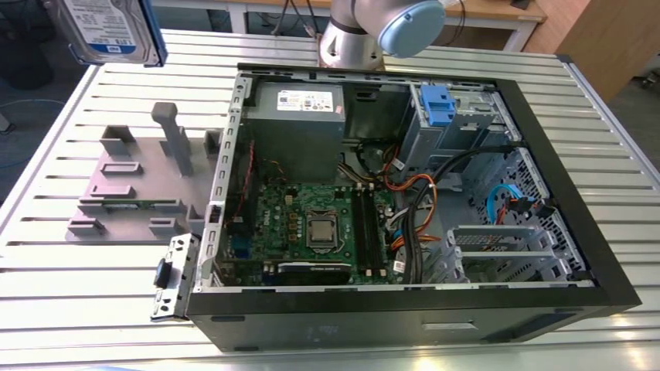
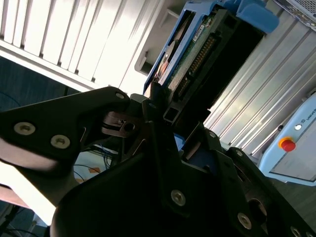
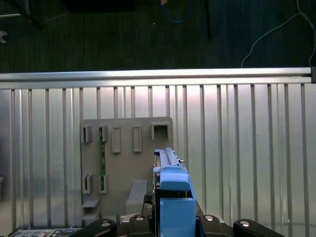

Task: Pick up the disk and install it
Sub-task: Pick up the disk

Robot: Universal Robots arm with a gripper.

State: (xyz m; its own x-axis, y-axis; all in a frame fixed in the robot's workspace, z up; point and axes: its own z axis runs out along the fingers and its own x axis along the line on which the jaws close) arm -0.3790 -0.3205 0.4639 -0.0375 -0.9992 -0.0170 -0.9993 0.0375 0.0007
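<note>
In the exterior view, the disk [image 1: 107, 29] is up in the air at the exterior view's upper left, its white-and-blue label facing the camera and a blue carrier bracket along its edge. It is clear of the slatted aluminium worktop [image 1: 83, 309] and well apart from the open computer case [image 1: 583, 202]. Below it, on the worktop just beside the case, lies the grey plastic stand [image 1: 129, 185] with its upright posts. Inside the case are the grey power supply box [image 1: 299, 100], the blue-tabbed drive cage [image 1: 438, 104] next to it, and the green motherboard [image 1: 309, 224]. The robot arm [image 1: 382, 31] rises behind the case.

In the second wrist view, the black pincer [image 2: 175, 116] is clamped on one end of the disk, whose underside circuit board and connector row face the camera inside the blue carrier. One of the fingers [image 2: 154, 98] lies against the carrier's side. A pale box with a red button [image 2: 286, 144] sits beyond the worktop's edge.

In the first wrist view, the disk is seen edge-on, blue carrier uppermost, between the pincer's links. It is raised above the stand, where a thin green strip [image 3: 102, 158] sits in one slot.
</note>
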